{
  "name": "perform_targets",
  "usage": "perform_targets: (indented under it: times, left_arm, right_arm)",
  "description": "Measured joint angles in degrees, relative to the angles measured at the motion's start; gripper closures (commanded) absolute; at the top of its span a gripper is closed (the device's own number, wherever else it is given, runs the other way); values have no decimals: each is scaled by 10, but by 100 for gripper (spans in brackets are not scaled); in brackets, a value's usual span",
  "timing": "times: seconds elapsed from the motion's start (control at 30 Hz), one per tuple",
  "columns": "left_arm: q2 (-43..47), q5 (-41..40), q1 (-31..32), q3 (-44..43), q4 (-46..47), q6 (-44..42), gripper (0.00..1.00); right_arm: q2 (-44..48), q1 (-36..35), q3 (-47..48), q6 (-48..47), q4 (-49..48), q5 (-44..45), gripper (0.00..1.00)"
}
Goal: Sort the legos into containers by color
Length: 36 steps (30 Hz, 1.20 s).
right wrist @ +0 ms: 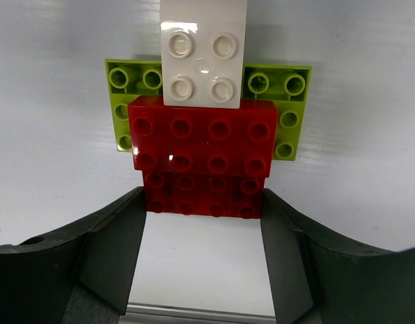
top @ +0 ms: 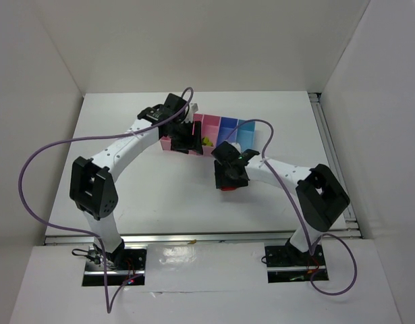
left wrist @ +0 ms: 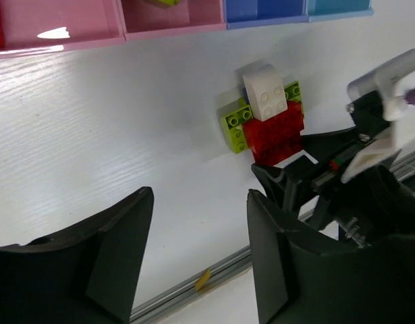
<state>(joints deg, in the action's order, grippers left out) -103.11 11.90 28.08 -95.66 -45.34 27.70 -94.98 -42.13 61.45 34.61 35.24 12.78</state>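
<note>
Your right gripper [right wrist: 202, 196] has its fingers flush against both sides of the red brick [right wrist: 200, 135], but you can't tell if it's squeezing. That brick's stacked with a white brick [right wrist: 202, 61] and a green brick [right wrist: 129, 77], just in front of the bins [left wrist: 59, 44]. The left gripper [left wrist: 199, 196] is spread wide, also in front of the bins.

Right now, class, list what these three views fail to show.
Top view: the right gripper covers the brick cluster; only a red sliver shows.
Top view: the left gripper hides much of the wide pink bin's inside.
Left wrist view: the frame's top edge cuts off all four bins.
Right wrist view: unclear whether the fingers press the lowest red brick.
</note>
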Motion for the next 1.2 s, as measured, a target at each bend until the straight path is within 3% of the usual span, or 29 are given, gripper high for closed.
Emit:
perform_targets:
  times: [0.1, 0.13, 0.3, 0.57, 0.9, 1.2]
  left_arm:
    - [6, 25, 0, 37, 11, -16, 28]
    - [11, 38, 0, 56, 14, -21, 21]
    - [47, 167, -5, 174, 52, -40, 13]
    - [51, 320, -5, 269, 171, -14, 9]
    - [45, 380, 0, 294, 326, 40, 27]
    - [1, 384, 6, 294, 358, 53, 30]
  right_arm:
    - [36, 0, -21, -15, -11, -16, 39]
    - [63, 1, -37, -20, -15, -25, 39]
    - [187, 12, -92, -37, -18, -65, 41]
    - [208, 27, -114, -46, -50, -100, 41]
    - [208, 28, -114, -58, -66, -120, 41]
    - [208, 28, -114, -58, -69, -122, 41]
